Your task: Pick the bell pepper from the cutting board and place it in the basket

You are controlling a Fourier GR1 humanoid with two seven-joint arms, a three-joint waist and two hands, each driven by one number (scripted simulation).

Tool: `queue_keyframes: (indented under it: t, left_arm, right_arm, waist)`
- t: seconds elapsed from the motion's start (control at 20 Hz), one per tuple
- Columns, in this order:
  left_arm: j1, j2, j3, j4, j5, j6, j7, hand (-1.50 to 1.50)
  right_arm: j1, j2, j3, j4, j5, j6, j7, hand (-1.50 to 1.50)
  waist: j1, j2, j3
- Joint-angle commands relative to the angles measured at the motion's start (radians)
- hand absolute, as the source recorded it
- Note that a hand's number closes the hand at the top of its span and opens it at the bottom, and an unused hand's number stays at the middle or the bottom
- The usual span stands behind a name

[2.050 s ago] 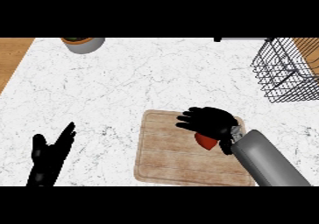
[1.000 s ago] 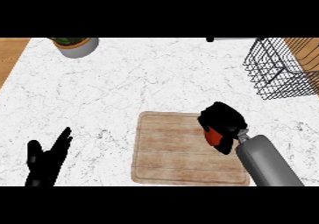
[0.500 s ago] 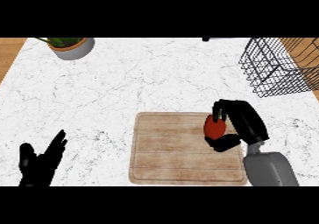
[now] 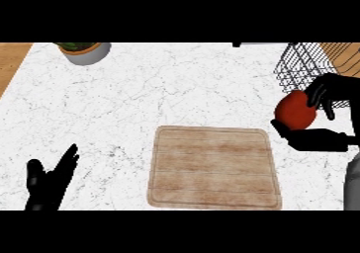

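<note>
Fingers of the left hand (image 4: 50,185) are straight, resting at the lower left edge. Beyond it lies the cutting board (image 4: 212,165). Past its right edge, the right hand (image 4: 318,140) is curled around the red bell pepper (image 4: 296,112), off the board. The basket (image 4: 303,64) stands just beyond the pepper, farther and slightly right, so the right hand is nearer to it.
</note>
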Motion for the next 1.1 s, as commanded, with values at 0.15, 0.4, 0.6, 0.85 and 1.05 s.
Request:
queue_keyframes:
  t: [0.15,0.4,0.6,0.85,1.05]
  left_arm:
    - [-0.042,-0.02,-0.028,0.032,-0.024,-0.001,0.04,0.0]
    - [0.004,-0.037,-0.033,0.029,-0.029,-0.006,0.024,0.0]
    - [-0.039,-0.062,-0.049,0.01,-0.05,0.018,0.073,0.0]
    - [-0.016,-0.002,0.018,0.101,-0.012,-0.082,-0.06,0.0]
    - [-0.057,-0.059,-0.031,-0.008,-0.048,0.003,0.103,0.0]
  right_arm:
    - [-0.287,-0.176,-0.253,-0.026,-0.17,0.098,0.317,1.5]
    - [-0.393,-0.355,-0.353,0.14,-0.255,0.14,0.338,1.5]
    - [-0.42,-0.418,-0.35,0.303,-0.233,0.093,0.277,1.5]
    - [-0.437,-0.477,-0.29,0.51,-0.144,0.011,0.126,1.5]
    - [-0.477,-0.538,-0.284,0.668,-0.142,-0.009,0.032,1.5]
  waist:
    - [0.032,0.013,-0.006]
    - [0.043,0.015,-0.005]
    - [0.047,0.017,-0.005]
    - [0.054,0.02,-0.005]
    - [0.054,0.019,-0.005]
